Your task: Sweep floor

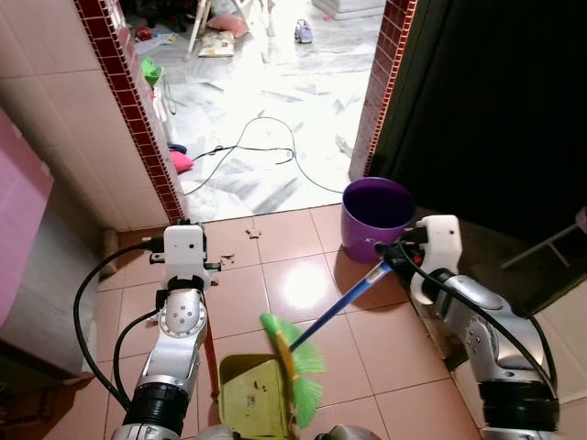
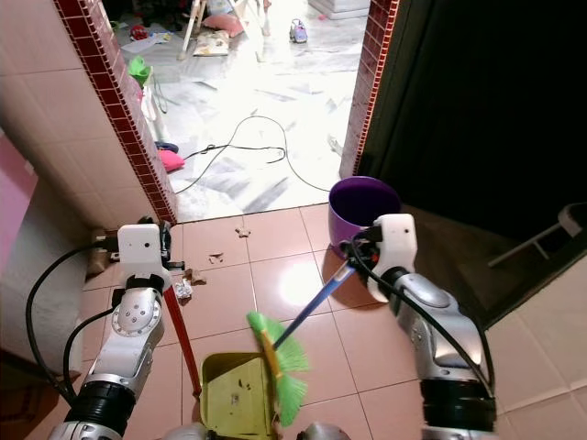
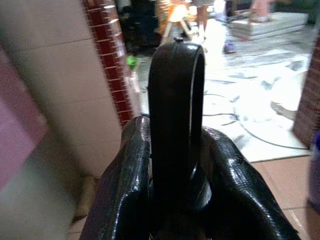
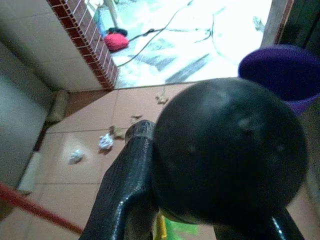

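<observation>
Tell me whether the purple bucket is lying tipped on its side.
No, the purple bucket stands upright on the tiles by the doorway, its open mouth facing up.

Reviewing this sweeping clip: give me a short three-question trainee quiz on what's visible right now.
1. True or false: the right gripper holds the broom by its blue handle.
2. Which colour is the dustpan? A red, B yellow-green, C white.
3. Fill in: the purple bucket stands beside the ____ doorway.

Key: 1 true; 2 B; 3 dark. The left gripper holds the dustpan's red handle; paper scraps lie ahead of the dustpan.
</observation>
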You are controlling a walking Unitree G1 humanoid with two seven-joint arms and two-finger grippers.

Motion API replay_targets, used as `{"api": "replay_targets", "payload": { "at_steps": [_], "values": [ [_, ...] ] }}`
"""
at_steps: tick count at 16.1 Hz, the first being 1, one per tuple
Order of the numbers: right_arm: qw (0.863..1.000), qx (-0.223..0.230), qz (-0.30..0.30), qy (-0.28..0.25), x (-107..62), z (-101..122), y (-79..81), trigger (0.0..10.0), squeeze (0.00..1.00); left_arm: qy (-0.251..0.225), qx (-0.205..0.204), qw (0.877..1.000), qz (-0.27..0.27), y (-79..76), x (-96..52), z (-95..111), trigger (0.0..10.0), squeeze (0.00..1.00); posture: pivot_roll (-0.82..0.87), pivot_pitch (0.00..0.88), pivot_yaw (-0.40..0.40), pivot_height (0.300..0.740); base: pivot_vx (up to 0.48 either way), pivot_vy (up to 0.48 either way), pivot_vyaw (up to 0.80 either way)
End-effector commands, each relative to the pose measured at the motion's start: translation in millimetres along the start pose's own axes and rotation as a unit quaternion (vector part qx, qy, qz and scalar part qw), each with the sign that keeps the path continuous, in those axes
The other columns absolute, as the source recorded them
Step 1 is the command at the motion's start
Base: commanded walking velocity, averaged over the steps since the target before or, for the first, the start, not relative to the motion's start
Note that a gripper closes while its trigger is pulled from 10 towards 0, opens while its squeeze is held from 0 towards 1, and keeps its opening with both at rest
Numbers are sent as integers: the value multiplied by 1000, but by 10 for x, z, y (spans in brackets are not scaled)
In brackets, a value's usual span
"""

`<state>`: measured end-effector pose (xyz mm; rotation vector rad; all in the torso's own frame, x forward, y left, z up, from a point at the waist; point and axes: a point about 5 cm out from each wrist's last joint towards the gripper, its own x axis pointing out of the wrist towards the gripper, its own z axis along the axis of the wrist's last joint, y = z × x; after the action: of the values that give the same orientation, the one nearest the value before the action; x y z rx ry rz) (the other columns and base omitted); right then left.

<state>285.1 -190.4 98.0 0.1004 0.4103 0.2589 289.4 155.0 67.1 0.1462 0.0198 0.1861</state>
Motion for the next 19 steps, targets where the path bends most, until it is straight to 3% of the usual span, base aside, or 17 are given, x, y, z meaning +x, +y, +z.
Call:
{"api": "replay_targets", "payload": {
  "at_steps": [1,4,8,11,12,16,19],
  "values": [
    [997,-53,-44,-19,-19,92,-150,10000,0,8,44,999,23,105,4,-57,10000,0,-131,0,24,740,0,0,0],
    [990,-70,-83,-87,-11,308,-276,10000,0,-9,45,995,84,208,50,-8,10000,0,-133,0,23,740,0,0,0],
    [981,-41,-112,-155,-6,434,-345,10000,0,-10,35,994,104,199,131,17,10000,0,-131,0,20,740,0,0,0],
    [984,-49,-116,-124,40,358,-379,10000,0,-7,27,996,89,105,183,40,10000,0,-135,0,23,740,0,0,0],
    [991,-61,-92,-79,60,257,-349,10000,0,5,11,998,54,16,186,31,10000,0,-137,0,24,740,0,0,0],
    [996,-65,-53,-1,81,81,-296,10000,0,31,0,999,26,-126,168,-52,10000,0,-148,0,27,740,0,0,0],
    [997,-61,-2,41,94,-4,-78,10000,0,43,-22,999,6,-275,164,-67,10000,0,-151,0,21,740,0,0,0]
  ]
}}
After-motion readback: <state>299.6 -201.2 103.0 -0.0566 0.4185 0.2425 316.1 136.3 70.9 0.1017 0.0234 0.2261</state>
